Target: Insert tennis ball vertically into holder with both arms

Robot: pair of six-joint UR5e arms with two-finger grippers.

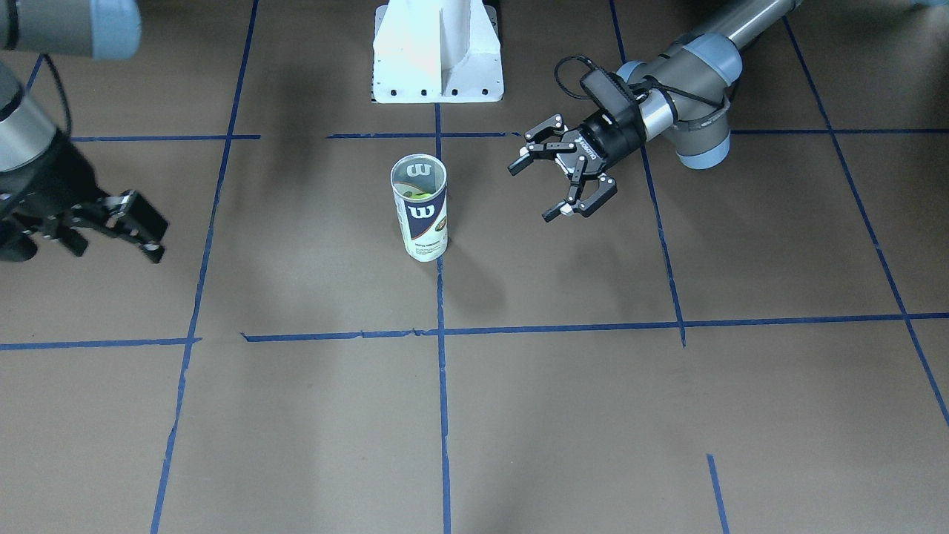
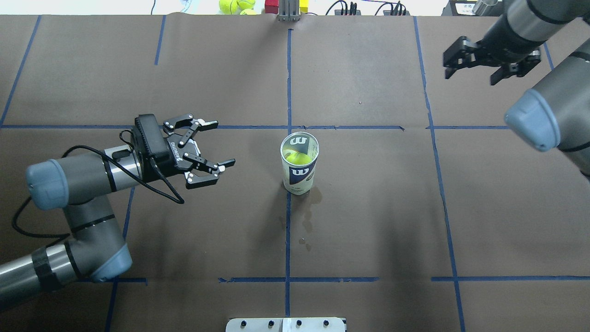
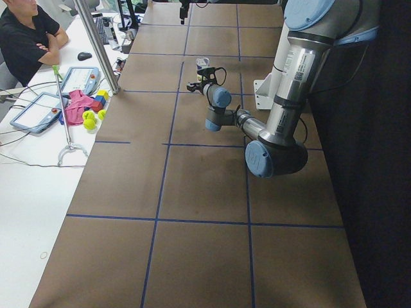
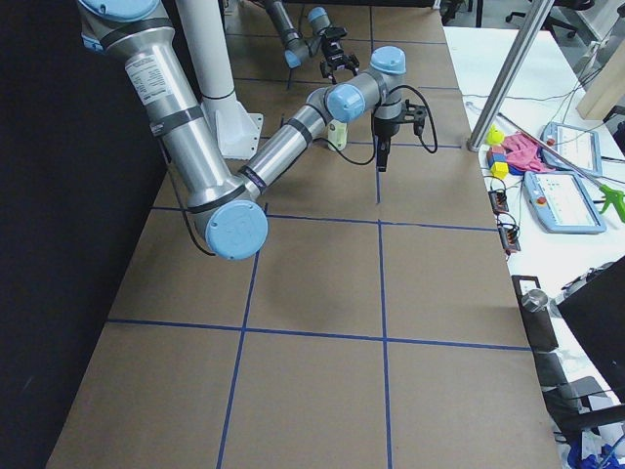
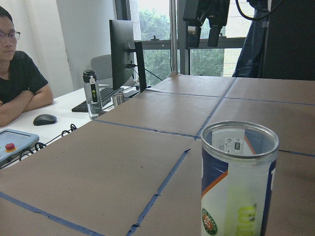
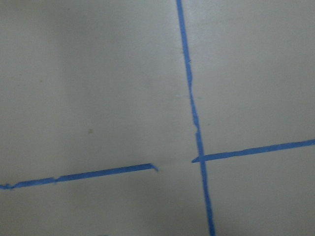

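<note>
The holder (image 2: pixel 299 173), a clear can with a navy and white "W" label, stands upright at the table's middle. It also shows in the front view (image 1: pixel 420 219) and close up in the left wrist view (image 5: pixel 238 187). The tennis ball (image 2: pixel 297 158) lies inside it, yellow-green through the open top and through the wall (image 5: pixel 241 214). My left gripper (image 2: pixel 221 143) is open and empty, level with the can and a short way to its left, jaws toward it (image 1: pixel 532 193). My right gripper (image 2: pixel 470 76) is open and empty, raised far off at the table's far right (image 1: pixel 115 251).
The white pedestal base (image 1: pixel 437 52) stands at the robot's side of the table. Spare tennis balls (image 2: pixel 235 5) and coloured blocks lie beyond the far edge. Small dark stains (image 2: pixel 306 226) mark the paper near the can. An operator (image 3: pixel 26 38) sits at a side desk.
</note>
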